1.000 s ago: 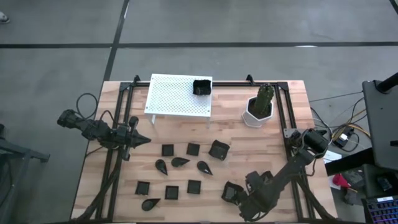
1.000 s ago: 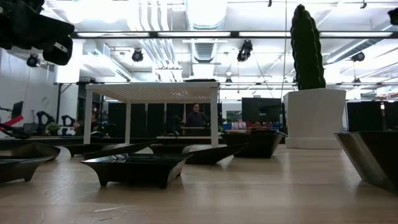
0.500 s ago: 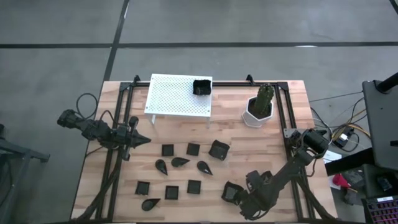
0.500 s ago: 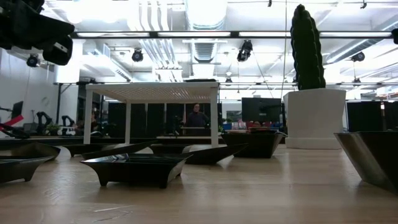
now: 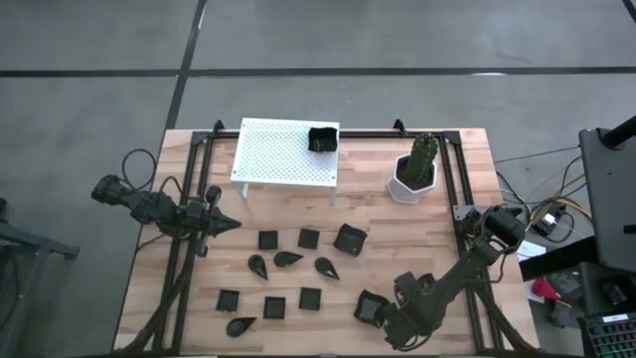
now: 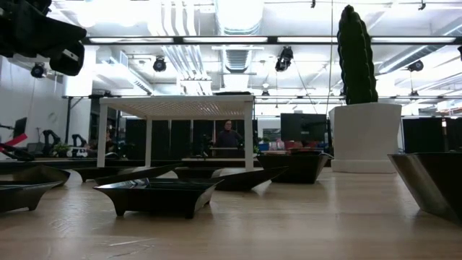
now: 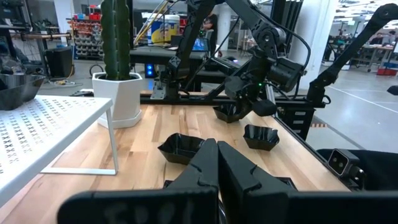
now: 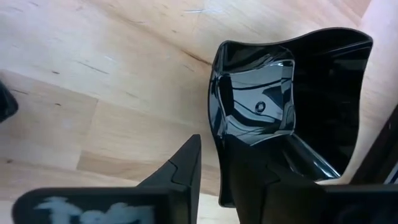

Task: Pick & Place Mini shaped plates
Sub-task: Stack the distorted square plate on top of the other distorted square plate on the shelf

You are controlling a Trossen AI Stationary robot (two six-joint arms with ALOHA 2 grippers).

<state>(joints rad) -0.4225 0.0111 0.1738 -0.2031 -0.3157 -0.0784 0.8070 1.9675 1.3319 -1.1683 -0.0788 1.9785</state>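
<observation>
Glossy black little plates (image 5: 309,239) sit scattered on the pale, striped wood table (image 5: 467,179), and one black raised-rim dish (image 5: 322,138) rests on the white rack (image 5: 278,154) dotted all over with tiny holes. At three o'clock from the rack, a dark green cactus (image 5: 423,157) stands in a white pot (image 5: 405,186). Both arms are dark, almost black.

One plate (image 5: 322,138) on the rack (image 5: 283,151); cactus pot (image 5: 413,174) to its right; other plates (image 5: 287,259) in front.
</observation>
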